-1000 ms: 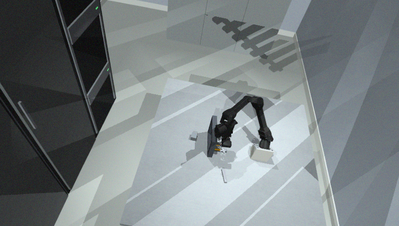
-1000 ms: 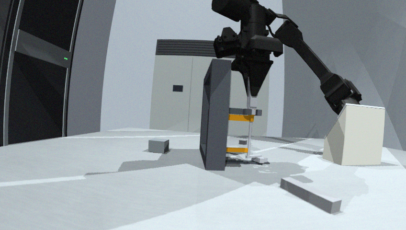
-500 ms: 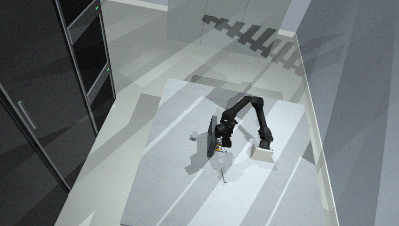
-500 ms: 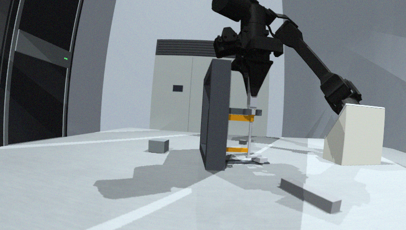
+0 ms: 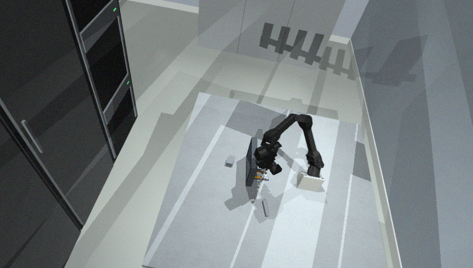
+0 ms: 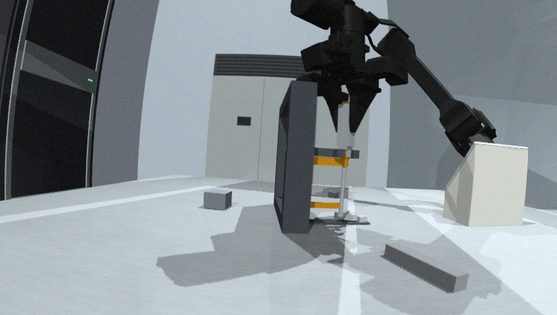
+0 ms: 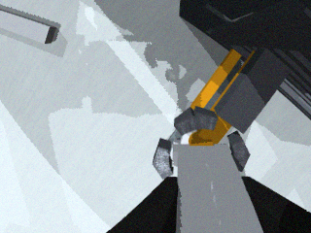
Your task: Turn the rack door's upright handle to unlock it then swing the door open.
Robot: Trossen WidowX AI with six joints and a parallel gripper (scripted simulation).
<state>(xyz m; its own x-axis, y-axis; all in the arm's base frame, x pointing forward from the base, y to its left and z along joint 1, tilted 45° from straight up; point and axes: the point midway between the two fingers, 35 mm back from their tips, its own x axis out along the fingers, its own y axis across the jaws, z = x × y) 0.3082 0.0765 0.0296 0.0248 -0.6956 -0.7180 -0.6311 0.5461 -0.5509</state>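
The dark rack frame [image 5: 254, 146] [image 6: 301, 155] stands upright on the table, seen nearly edge-on; the door looks closed in it, though its face is mostly hidden. Orange brackets [image 5: 257, 177] [image 6: 330, 161] [image 7: 216, 84] reach out from it to a thin upright rod [image 6: 343, 187]. The grey upright handle [image 6: 345, 138] [image 7: 209, 204] stands above the upper bracket. My gripper [image 6: 345, 128] [image 7: 208, 186] points down and is shut on the handle, one finger on each side. In the wrist view the handle sits at an angle to the brackets, so it looks partly turned.
A long grey bar [image 5: 265, 207] [image 6: 425, 269] [image 7: 24, 26] lies in front of the frame. A small grey block [image 5: 229, 161] [image 6: 217, 199] is beyond its other side. Another small block [image 6: 333, 193] is behind the rod. My cream base [image 5: 310, 181] [image 6: 496, 187] stands at the right.
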